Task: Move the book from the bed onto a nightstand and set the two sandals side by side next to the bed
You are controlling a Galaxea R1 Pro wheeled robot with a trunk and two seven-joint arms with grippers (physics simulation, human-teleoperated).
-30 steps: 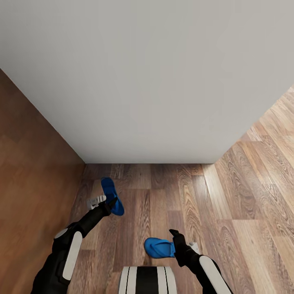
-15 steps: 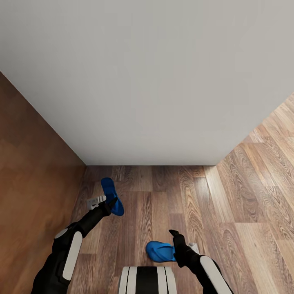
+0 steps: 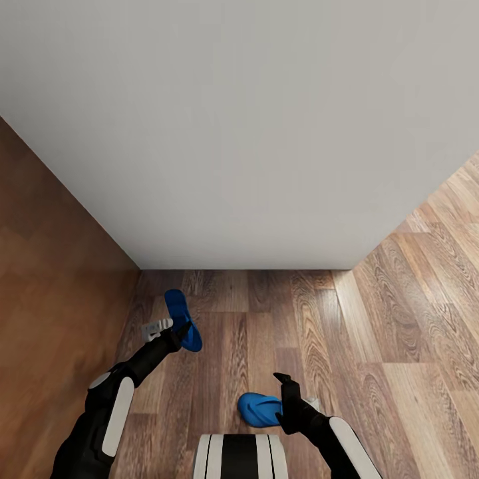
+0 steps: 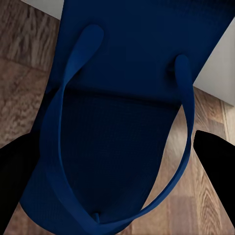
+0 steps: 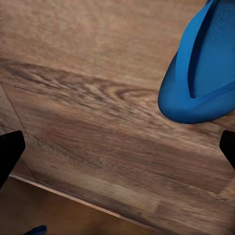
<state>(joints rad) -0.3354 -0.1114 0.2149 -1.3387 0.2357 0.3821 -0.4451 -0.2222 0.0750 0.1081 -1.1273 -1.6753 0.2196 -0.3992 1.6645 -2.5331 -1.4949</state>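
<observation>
The pale grey bed (image 3: 253, 133) fills the upper part of the head view. One blue sandal (image 3: 178, 307) sits at my left gripper (image 3: 181, 330), close to the bed's edge. In the left wrist view this sandal (image 4: 117, 98) lies lengthwise between the two dark fingers (image 4: 213, 159), which press close to its sides. The other blue sandal (image 3: 258, 408) lies flat on the wood floor just left of my right gripper (image 3: 283, 398). In the right wrist view that sandal (image 5: 205, 83) is off to one side and the right gripper (image 5: 117, 152) is open with only floor between its fingers. The book and the nightstand are out of view.
A tall brown wooden panel (image 3: 46, 279) walls off the left side. Striped wood-plank floor (image 3: 399, 319) runs along the bed's right side and in front of my base (image 3: 239, 456).
The right-hand sandal has shifted slightly down and right in view together with the floor and bed as I moved, and my right gripper has edged a little left. The left arm and its sandal have not moved.
</observation>
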